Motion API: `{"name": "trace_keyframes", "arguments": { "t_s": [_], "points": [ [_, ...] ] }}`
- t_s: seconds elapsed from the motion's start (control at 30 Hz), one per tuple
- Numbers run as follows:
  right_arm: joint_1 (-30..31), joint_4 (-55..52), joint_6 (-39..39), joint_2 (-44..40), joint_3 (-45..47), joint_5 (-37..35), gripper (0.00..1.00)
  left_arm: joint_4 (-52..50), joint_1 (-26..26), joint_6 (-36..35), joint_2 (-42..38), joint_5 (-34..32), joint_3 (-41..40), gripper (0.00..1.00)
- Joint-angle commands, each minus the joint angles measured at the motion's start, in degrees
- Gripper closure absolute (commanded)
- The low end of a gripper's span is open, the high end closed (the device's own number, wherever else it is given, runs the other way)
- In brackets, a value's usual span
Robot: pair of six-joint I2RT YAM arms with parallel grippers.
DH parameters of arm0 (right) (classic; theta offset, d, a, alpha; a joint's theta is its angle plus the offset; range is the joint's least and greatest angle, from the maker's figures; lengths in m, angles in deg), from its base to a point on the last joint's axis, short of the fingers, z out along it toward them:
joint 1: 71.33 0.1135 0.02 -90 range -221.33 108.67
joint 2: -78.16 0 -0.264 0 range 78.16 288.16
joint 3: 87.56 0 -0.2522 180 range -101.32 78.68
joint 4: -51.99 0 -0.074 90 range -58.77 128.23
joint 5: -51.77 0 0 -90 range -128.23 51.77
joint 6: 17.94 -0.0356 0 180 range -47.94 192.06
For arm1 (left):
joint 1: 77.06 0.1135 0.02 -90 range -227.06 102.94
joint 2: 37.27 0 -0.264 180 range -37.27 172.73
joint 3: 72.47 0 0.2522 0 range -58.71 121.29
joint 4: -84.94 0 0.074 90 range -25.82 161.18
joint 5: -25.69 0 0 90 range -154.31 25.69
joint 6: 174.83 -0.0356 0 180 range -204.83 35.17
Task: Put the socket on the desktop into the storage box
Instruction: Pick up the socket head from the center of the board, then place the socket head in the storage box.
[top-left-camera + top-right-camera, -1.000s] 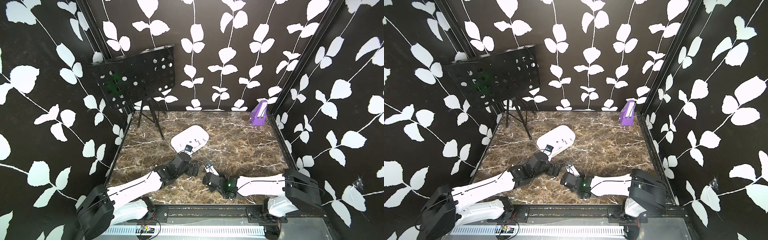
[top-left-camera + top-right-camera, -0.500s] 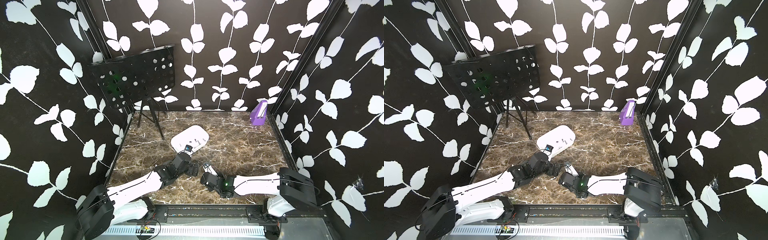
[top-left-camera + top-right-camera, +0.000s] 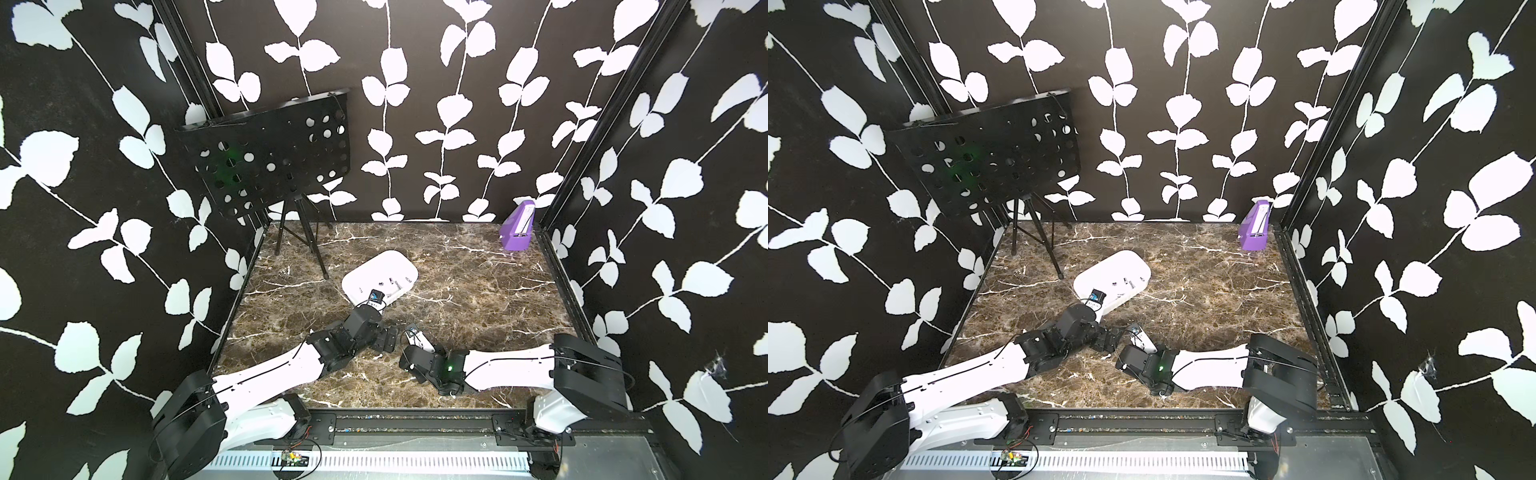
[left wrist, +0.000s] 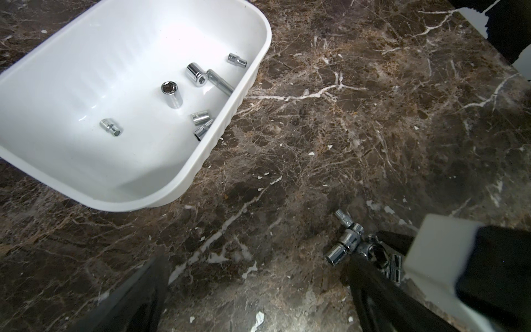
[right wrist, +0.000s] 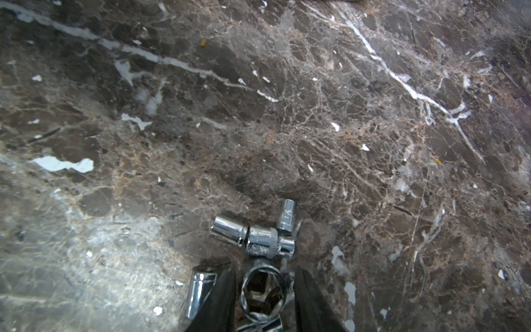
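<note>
A black perforated music stand [image 3: 270,162] on a tripod stands tilted in the back left corner, while a small purple box [image 3: 517,226] sits upright in the back right corner. Wallpaper [image 3: 415,104] of white leaves and vines covers the black walls on three sides.

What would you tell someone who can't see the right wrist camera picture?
A black claw is part open around a big shiny metal socket with a hexagon hole. Smaller chrome sockets huddle beside it on the dark-brown marble desktop.
</note>
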Motion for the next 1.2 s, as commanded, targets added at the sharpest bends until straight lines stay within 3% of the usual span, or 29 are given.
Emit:
{"name": "trace_keyframes", "arguments": {
  "t_s": [0.0,0.67,0.93,1.17],
  "points": [
    [-0.2,-0.4,-0.8,0.8,-2.0,-1.2,0.63,-0.7,0.1,0.2,-1.3,-0.8,0.0,0.03],
    [-1.1,-0.6,-0.6,1.8,-2.1,0.2,0.68,-0.5,0.1,0.3,-1.5,-1.4,-0.1,0.03],
    [-1.1,-1.0,0.3,-2.3,-2.0,0.8,0.81,-0.7,0.1,0.1,-3.4,-2.3,-0.7,0.03],
    [-1.1,-2.9,1.8,-9.8,-1.9,0.9,0.84,-1.3,0.1,0.0,-5.7,-4.6,-1.3,0.03]
  ]
}}
